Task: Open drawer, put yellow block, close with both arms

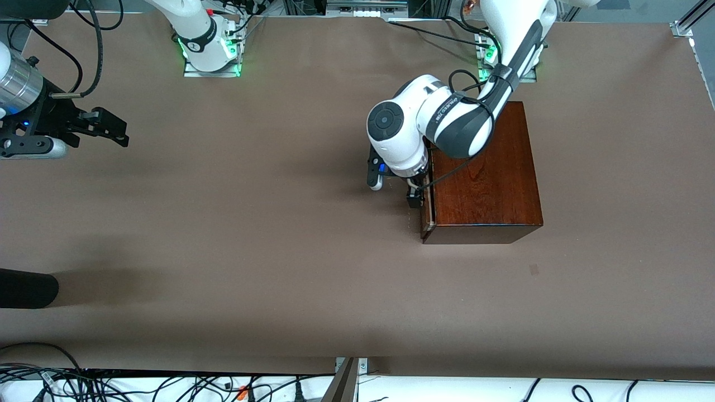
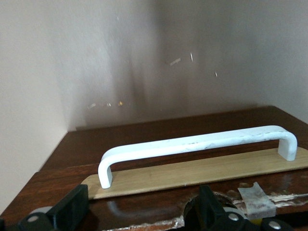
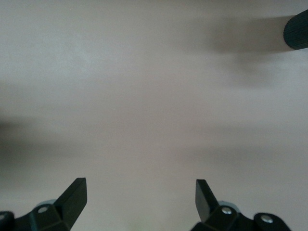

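Note:
The dark mahogany box (image 1: 486, 178) stands toward the left arm's end of the table. Its drawer (image 1: 428, 207) shows only as a thin pale strip at the box's face, which looks toward the right arm's end. My left gripper (image 1: 414, 196) is right at that face, in front of the drawer. In the left wrist view the white bar handle (image 2: 192, 143) lies across the pale drawer front (image 2: 159, 132), close ahead of my open left gripper (image 2: 139, 207), which holds nothing. My right gripper (image 1: 118, 133) hangs open and empty over bare table at the right arm's end, as the right wrist view (image 3: 140, 192) shows. The yellow block is out of view.
A black cylinder end (image 1: 28, 287) juts in at the right arm's end, nearer the front camera; it also shows in the right wrist view (image 3: 296, 31). Cables (image 1: 167, 385) run along the table's front edge. A brown cloth (image 1: 251, 223) covers the table.

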